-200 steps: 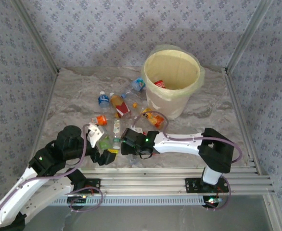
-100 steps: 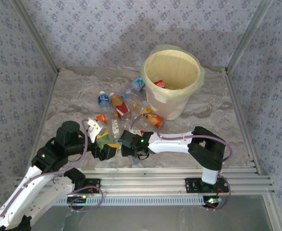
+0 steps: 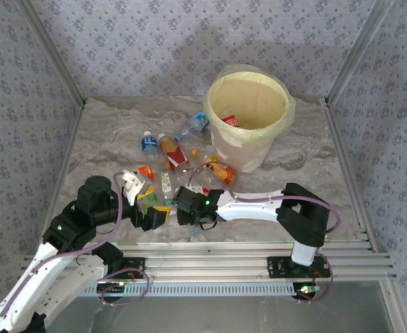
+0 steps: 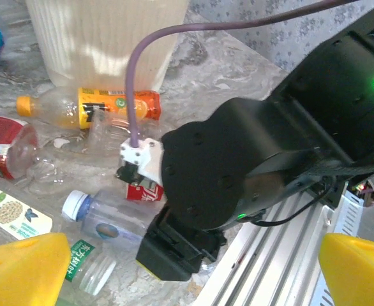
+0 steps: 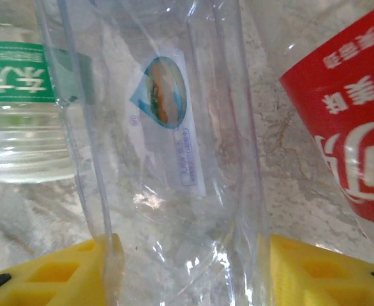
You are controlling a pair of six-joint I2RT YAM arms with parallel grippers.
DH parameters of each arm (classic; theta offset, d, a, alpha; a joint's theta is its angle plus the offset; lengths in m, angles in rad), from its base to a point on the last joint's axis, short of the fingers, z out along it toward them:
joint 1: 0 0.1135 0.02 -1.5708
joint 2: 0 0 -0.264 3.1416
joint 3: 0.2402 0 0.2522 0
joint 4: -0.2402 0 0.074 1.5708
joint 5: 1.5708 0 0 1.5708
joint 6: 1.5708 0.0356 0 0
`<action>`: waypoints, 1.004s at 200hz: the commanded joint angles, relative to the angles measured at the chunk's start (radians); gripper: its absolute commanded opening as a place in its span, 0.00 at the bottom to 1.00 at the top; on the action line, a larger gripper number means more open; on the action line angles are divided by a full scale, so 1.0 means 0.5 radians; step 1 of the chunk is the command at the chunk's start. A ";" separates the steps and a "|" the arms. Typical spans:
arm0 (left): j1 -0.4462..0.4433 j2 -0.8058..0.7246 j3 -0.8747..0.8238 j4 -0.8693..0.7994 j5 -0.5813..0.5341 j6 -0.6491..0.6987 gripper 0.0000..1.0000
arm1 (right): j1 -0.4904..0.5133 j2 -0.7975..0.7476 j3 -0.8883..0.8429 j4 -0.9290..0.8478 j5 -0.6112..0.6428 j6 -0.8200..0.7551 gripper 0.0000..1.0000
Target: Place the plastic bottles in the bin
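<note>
One clear bottle (image 5: pixel 174 159) between the right claw's fingers, two bottles (image 5: pixel 21 95) beside.

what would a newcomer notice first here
The white bin with its yellow-green liner stands at the back of the table, right of centre. A heap of crushed plastic bottles lies left of it, and the right gripper is closing on a clear bottle at the heap's near edge.

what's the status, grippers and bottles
Left gripper open. Right gripper closing on clear crushed plastic bottle. Red-labelled bottle close beside. Round white bag-lined bin across table.
</note>
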 commanded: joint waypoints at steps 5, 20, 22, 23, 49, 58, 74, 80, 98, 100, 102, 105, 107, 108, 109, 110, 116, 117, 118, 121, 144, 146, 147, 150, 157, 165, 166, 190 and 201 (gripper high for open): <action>0.015 0.008 0.125 0.085 -0.063 -0.090 0.99 | 0.017 -0.238 -0.065 -0.006 0.051 -0.132 0.56; 0.015 0.038 0.181 0.139 -0.036 -0.133 1.00 | 0.010 -0.353 -0.091 -0.031 0.062 -0.185 0.56; 0.015 0.044 0.188 0.147 -0.032 -0.139 1.00 | 0.009 -0.371 -0.095 -0.036 0.061 -0.193 0.56; 0.015 0.045 0.191 0.152 -0.032 -0.140 1.00 | 0.008 -0.379 -0.096 -0.038 0.061 -0.196 0.56; 0.015 0.121 0.266 0.279 -0.086 -0.187 1.00 | -0.031 -0.590 -0.102 -0.118 0.086 -0.323 0.56; 0.015 0.158 0.297 0.324 -0.114 -0.188 1.00 | -0.048 -0.664 -0.101 -0.142 0.089 -0.373 0.56; 0.015 0.236 0.350 0.430 -0.104 -0.179 1.00 | -0.092 -0.793 -0.084 -0.173 0.078 -0.478 0.55; 0.014 0.268 0.370 0.475 -0.095 -0.180 1.00 | -0.113 -0.835 -0.073 -0.193 0.068 -0.516 0.55; 0.015 0.380 0.437 0.595 -0.037 -0.168 1.00 | -0.183 -0.941 0.002 -0.267 0.043 -0.632 0.55; 0.015 0.394 0.445 0.606 -0.033 -0.167 0.99 | -0.190 -0.952 0.013 -0.282 0.042 -0.632 0.55; 0.015 0.409 0.453 0.616 -0.027 -0.165 1.00 | -0.199 -0.963 0.025 -0.296 0.045 -0.691 0.55; 0.015 0.427 0.466 0.629 -0.019 -0.161 1.00 | -0.214 -0.976 0.041 -0.314 0.047 -0.724 0.55; 0.015 0.441 0.472 0.638 -0.014 -0.158 1.00 | -0.225 -0.986 0.055 -0.327 0.051 -0.739 0.55; 0.015 0.448 0.477 0.642 -0.012 -0.156 1.00 | -0.229 -0.991 0.063 -0.331 0.051 -0.744 0.55; 0.015 0.454 0.480 0.647 -0.011 -0.155 1.00 | -0.234 -0.996 0.067 -0.338 0.051 -0.751 0.55; 0.014 0.464 0.484 0.651 -0.009 -0.153 1.00 | -0.240 -1.002 0.074 -0.341 0.051 -0.758 0.55; 0.015 0.503 0.506 0.673 -0.004 -0.144 1.00 | -0.272 -1.026 0.108 -0.362 0.046 -0.799 0.55; 0.015 0.509 0.508 0.676 -0.004 -0.143 1.00 | -0.277 -1.028 0.114 -0.366 0.044 -0.806 0.55; 0.015 0.519 0.513 0.679 -0.004 -0.141 1.00 | -0.284 -1.034 0.120 -0.370 0.042 -0.814 0.55; 0.015 0.535 0.525 0.688 0.001 -0.135 1.00 | -0.298 -1.045 0.140 -0.380 0.036 -0.833 0.55; 0.015 0.654 0.564 0.814 0.018 -0.119 1.00 | -0.454 -1.100 0.328 -0.495 -0.003 -0.980 0.55; 0.015 0.663 0.564 0.832 0.019 -0.120 1.00 | -0.465 -1.103 0.344 -0.502 -0.008 -0.991 0.55; 0.015 0.668 0.566 0.840 0.020 -0.120 1.00 | -0.472 -1.104 0.350 -0.508 -0.011 -0.996 0.55; 0.015 0.680 0.568 0.862 0.024 -0.120 1.00 | -0.491 -1.107 0.372 -0.518 -0.017 -1.012 0.55; 0.015 0.709 0.571 0.914 0.040 -0.121 1.00 | -0.539 -1.113 0.424 -0.533 -0.045 -1.059 0.55; 0.014 0.745 0.581 0.963 0.062 -0.120 1.00 | -0.598 -1.113 0.483 -0.549 -0.078 -1.106 0.55; 0.015 0.751 0.582 0.968 0.065 -0.120 1.00 | -0.604 -1.113 0.487 -0.551 -0.081 -1.111 0.54; 0.015 0.862 0.618 1.065 0.146 -0.106 1.00 | -0.776 -1.096 0.659 -0.585 -0.171 -1.231 0.55; 0.018 0.900 0.606 1.122 0.170 -0.094 1.00 | -0.866 -1.076 0.739 -0.594 -0.213 -1.260 0.54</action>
